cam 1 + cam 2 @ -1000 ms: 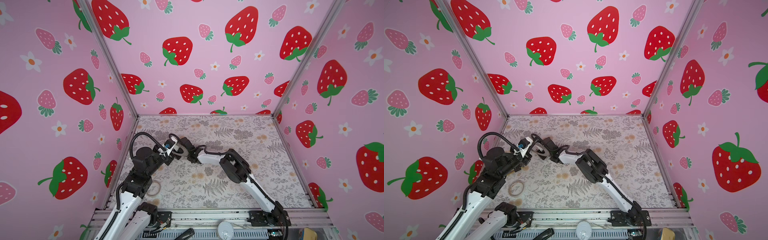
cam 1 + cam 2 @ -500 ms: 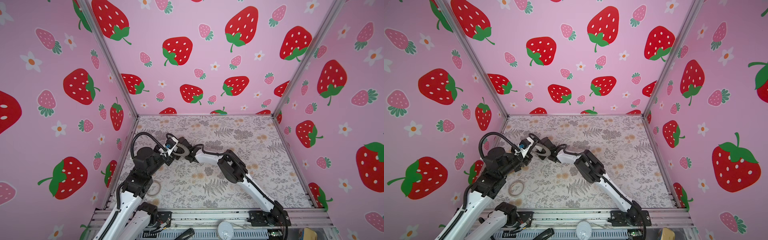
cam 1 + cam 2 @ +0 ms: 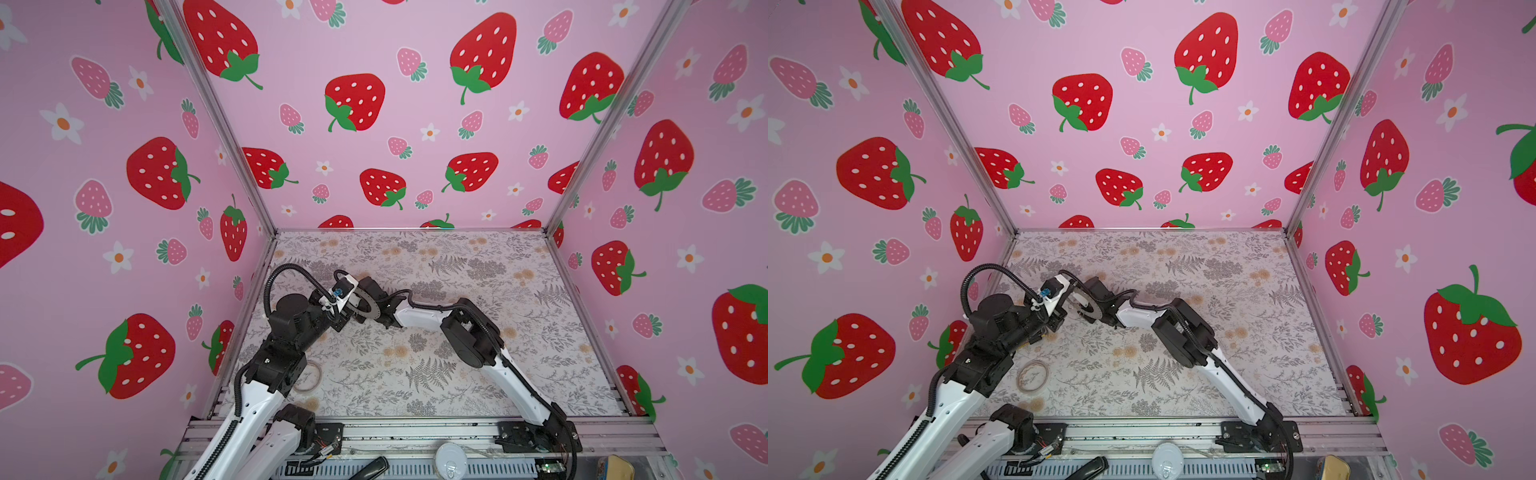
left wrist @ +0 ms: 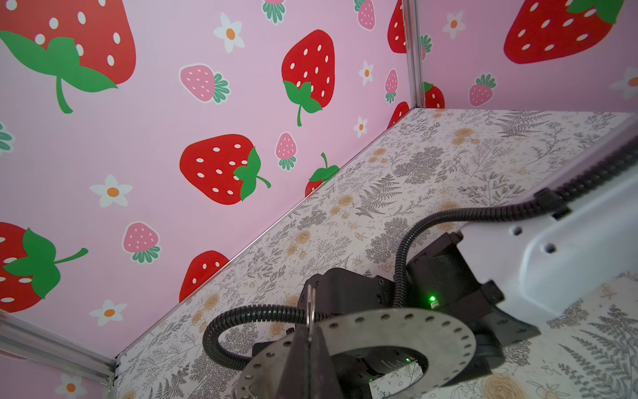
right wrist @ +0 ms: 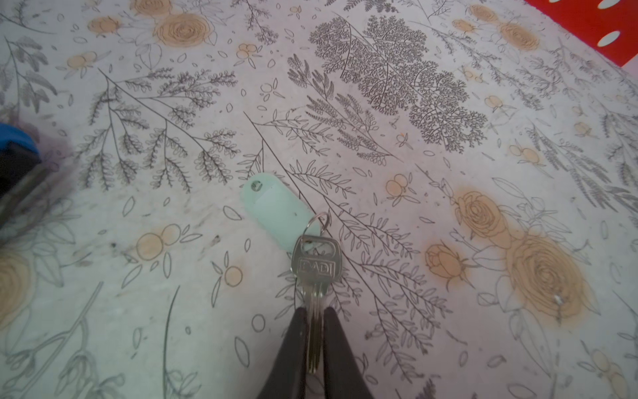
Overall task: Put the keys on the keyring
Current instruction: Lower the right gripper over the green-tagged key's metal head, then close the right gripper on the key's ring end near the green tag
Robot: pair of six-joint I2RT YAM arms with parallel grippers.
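None of the threading is done: my left pincer (image 4: pixel 308 340), pressed together on its rim, holds the grey ring (image 4: pixel 397 328) aloft, while my right pincer (image 5: pixel 313 316) pinches the key (image 5: pixel 316 266) by its blade on the counter (image 5: pixel 448 103).

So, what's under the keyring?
The right arm's black wrist and, through the hole, floral table. In both top views the left hand covers the right fingers gripping the key.
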